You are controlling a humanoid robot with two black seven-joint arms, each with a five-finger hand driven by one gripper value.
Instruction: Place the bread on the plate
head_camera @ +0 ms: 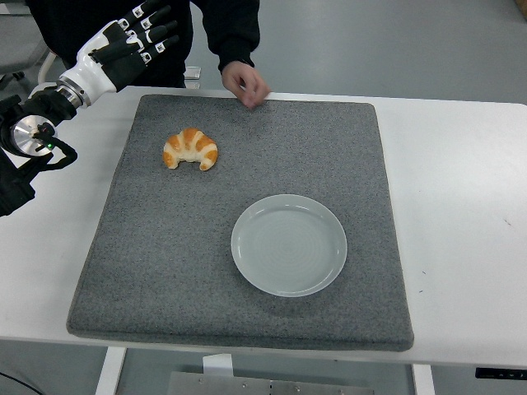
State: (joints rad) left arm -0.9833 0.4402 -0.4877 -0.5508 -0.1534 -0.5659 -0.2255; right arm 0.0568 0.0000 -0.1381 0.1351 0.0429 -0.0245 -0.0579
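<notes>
With the left hand [132, 41] raised and fingers spread, holding nothing, it should descend onto the croissant [190, 149], which lies on the grey mat [165, 247] up-left of the empty plate [288, 244], and cradle its arched middle gently.

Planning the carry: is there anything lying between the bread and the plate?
No. Only bare grey mat lies between the bread and the empty plate. A person's hand rests at the mat's far edge, outside that path.
</notes>
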